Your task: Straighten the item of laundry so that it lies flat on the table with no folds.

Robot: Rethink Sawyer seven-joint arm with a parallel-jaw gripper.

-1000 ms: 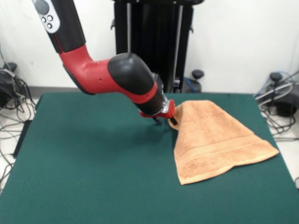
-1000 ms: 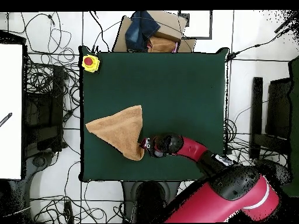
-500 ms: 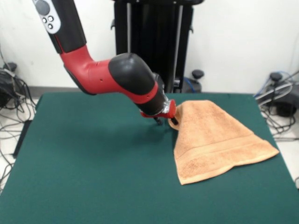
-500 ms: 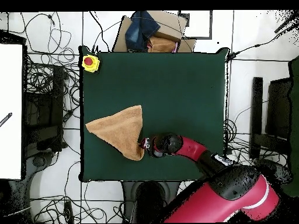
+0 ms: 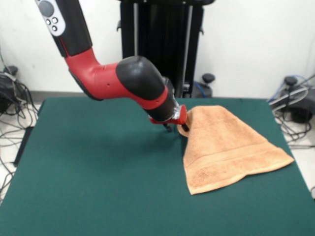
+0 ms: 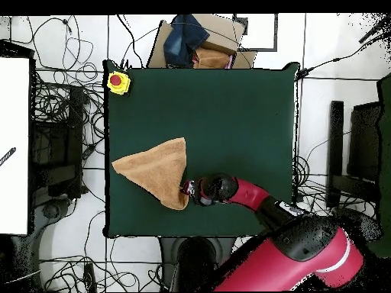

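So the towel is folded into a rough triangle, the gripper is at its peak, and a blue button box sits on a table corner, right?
Not quite: the button box is yellow with a red button, as the overhead view shows. The towel and gripper are as you say.

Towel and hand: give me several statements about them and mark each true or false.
1. The towel lies spread out as a flat square. False: it is bunched into a triangle.
2. The hand is at the towel's narrow tip. True.
3. The towel hangs over the table edge. False: it lies wholly on the green top.
4. A yellow box with a red button sits at a table corner. True.
5. The towel is blue. False: it is peach-orange.
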